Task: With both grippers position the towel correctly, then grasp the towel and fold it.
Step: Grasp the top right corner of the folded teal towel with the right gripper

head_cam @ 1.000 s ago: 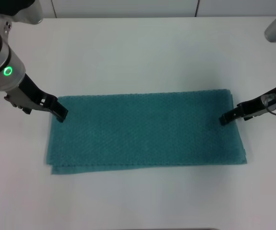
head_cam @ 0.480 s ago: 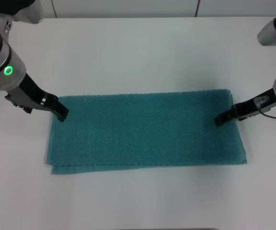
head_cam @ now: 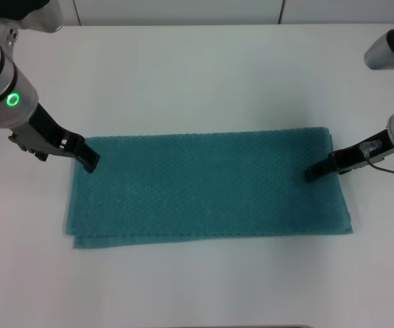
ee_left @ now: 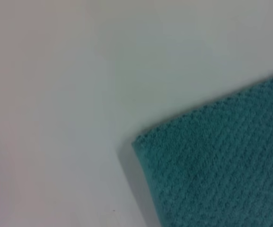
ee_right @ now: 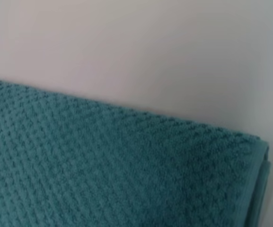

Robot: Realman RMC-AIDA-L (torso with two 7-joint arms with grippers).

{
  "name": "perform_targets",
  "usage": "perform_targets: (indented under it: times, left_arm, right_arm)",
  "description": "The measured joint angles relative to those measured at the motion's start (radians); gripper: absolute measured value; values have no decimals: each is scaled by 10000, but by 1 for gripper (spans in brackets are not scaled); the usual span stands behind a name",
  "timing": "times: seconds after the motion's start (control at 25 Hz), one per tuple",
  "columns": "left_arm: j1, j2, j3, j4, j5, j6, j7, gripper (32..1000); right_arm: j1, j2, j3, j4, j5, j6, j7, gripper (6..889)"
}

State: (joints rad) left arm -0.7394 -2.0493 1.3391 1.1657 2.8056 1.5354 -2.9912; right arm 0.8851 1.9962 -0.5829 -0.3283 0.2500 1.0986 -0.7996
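Observation:
The teal towel [head_cam: 207, 184] lies flat on the white table, doubled in layers, with its long side running left to right. My left gripper [head_cam: 89, 164] sits at the towel's far left corner, its black tip above the cloth edge. My right gripper [head_cam: 311, 174] reaches in from the right, with its tip over the towel's right end, a little in from the edge. The left wrist view shows one towel corner [ee_left: 221, 161] on bare table. In the right wrist view, the towel's far right corner shows, with bare table beyond.
The white table [head_cam: 203, 82] surrounds the towel on all sides. The towel's lower layer peeks out along the near left edge [head_cam: 80, 240]. A wall panel line runs along the table's far side.
My right gripper has crept a little to the left, further over the towel's right end. The left gripper has barely shifted. The towel lies as before.

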Motion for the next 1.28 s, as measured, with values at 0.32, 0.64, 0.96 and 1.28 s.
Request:
perform_targets:
  times: [0.32, 0.64, 0.96, 1.28]
  left_arm:
    - [0, 0, 9, 0, 0, 1, -1, 918]
    - [0, 0, 16, 1, 0, 1, -1, 918]
    - [-22, 0, 16, 0, -12, 1, -1, 918]
    - [-42, 0, 16, 1, -15, 1, -1, 919]
  right_arm:
    - [0, 9, 0, 1, 0, -19, -71, 850]
    - [0, 60, 0, 1, 0, -51, -98, 827]
    - [0, 105, -1, 1, 0, -116, -177, 792]
    - [-1, 119, -1, 1, 0, -128, -192, 756]
